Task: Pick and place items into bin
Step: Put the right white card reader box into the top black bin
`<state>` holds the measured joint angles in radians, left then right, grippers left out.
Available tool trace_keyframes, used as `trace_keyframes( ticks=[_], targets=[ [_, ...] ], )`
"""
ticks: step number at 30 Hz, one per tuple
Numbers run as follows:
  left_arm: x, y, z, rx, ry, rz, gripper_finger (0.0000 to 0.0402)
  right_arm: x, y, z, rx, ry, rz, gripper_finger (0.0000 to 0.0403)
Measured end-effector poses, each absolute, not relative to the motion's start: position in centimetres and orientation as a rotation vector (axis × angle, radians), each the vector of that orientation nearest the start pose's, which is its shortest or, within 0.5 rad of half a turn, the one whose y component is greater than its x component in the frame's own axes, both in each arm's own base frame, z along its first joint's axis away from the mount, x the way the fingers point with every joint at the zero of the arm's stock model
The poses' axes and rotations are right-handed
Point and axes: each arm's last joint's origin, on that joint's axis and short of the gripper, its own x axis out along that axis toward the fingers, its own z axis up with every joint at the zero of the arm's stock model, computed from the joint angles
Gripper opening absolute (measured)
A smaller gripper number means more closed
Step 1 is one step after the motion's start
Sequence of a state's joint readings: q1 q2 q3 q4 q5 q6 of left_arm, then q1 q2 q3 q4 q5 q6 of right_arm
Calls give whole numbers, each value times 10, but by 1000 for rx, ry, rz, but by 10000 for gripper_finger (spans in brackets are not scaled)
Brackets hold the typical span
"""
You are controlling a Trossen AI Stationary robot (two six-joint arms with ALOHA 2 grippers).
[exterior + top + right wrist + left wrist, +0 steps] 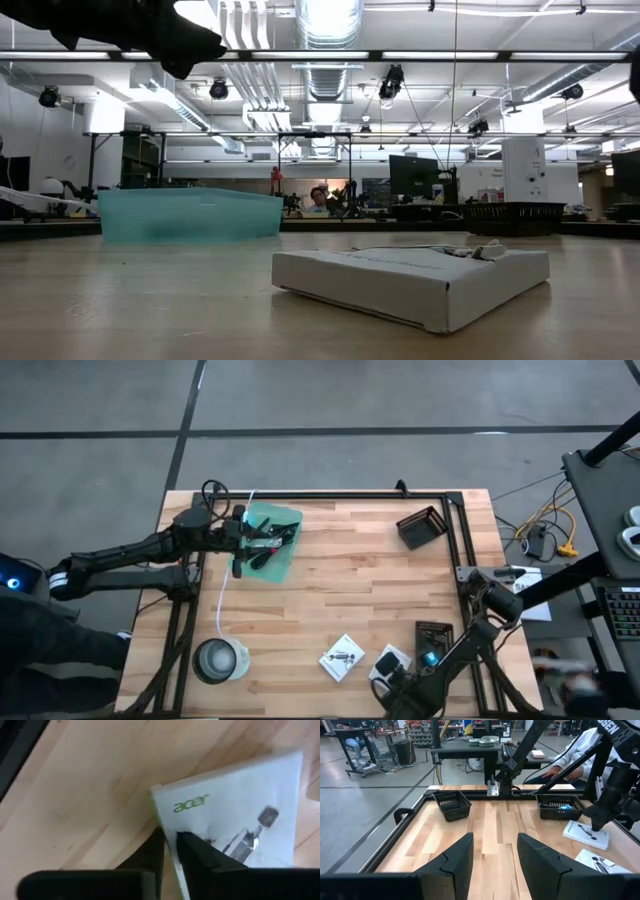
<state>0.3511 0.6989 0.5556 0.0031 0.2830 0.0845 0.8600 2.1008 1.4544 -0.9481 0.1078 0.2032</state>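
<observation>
Right claw [170, 837] at edge of white packet [235, 820], fingers nearly closed, pinching its rim by my read. Teal bin [268, 542] well apart across counter [350, 575]. Left claw [495, 855] released, above bin.

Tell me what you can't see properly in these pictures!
- What lies in the teal bin: high view, left tool covers it; low view, its wall hides it.
- Whether the right tool grips the white packet: right wrist view, edge cuts it off.
- Silvery bowl contents: too small.
</observation>
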Motion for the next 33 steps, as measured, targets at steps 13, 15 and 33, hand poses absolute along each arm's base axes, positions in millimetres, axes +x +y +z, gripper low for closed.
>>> trace_keyframes(
  ticks=[13, 15, 33],
  targets=[
    [154, 48, 288, 51, 106, 63, 136, 259, 278, 177, -635, 1284, 265, 12],
    [154, 48, 288, 50, 107, 64, 136, 258, 274, 189, -663, 1229, 218, 11],
    [155, 48, 295, 72, 37, 66, 136, 245, 145, 283, -460, 1135, -281, 11]
  ],
)
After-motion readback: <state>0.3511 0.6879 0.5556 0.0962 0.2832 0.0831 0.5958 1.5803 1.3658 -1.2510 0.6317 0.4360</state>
